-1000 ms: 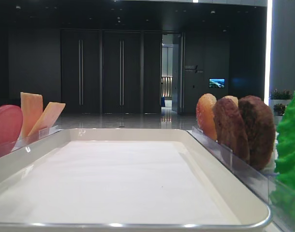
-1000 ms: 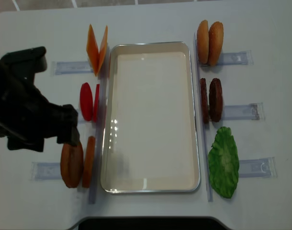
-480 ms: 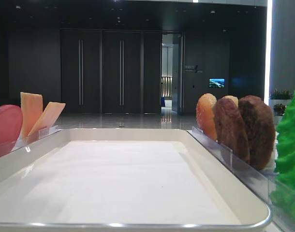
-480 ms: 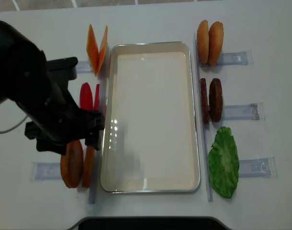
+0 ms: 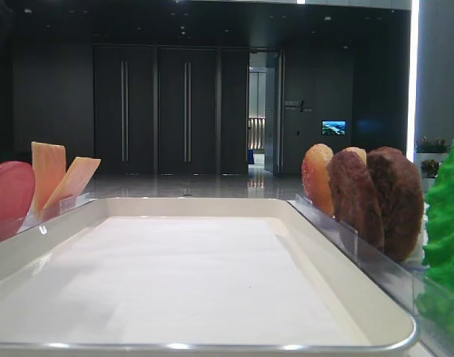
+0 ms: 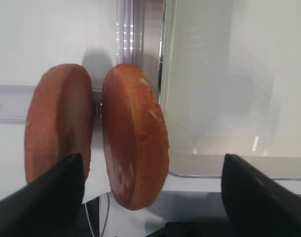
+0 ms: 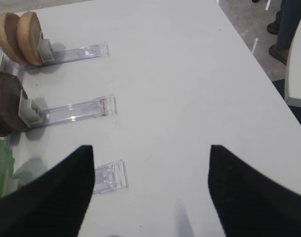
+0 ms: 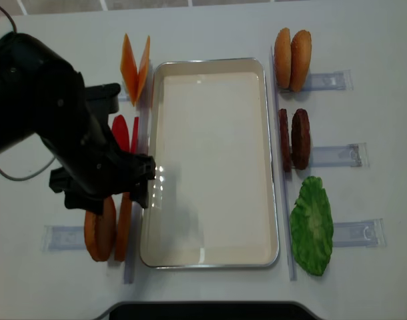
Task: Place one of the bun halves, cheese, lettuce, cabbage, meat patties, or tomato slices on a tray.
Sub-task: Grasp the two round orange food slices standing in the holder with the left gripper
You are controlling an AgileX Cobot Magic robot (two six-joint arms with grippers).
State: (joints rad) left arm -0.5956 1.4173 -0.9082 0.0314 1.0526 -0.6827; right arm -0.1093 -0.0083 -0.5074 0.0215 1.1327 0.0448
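Observation:
Two orange-brown bun halves [image 6: 135,138] [image 6: 56,123] stand on edge in a clear holder, just left of the white tray [image 6: 214,74]. My left gripper [image 6: 151,158] hangs open above them; the half nearer the tray lies between its fingers, untouched. From above, the left arm hides my left gripper [image 8: 113,195] over those bun halves [image 8: 100,233]. Cheese [image 8: 135,67], tomato slices [image 8: 120,137], more bun halves [image 8: 291,59], meat patties [image 8: 293,139] and a green leaf [image 8: 311,223], lettuce or cabbage, flank the tray [image 8: 210,253]. My right gripper [image 7: 149,148] is open over bare table.
Clear plastic holders [image 7: 76,111] lie on the white table right of the tray. The table's right edge [image 7: 259,79] drops to a floor where a person's feet [image 7: 286,29] stand. A black cable [image 8: 10,175] trails from the left arm.
The left arm has swung right, from the table's left side to above the near-left bun halves beside the tray. Its jaws stayed open. The food has not moved.

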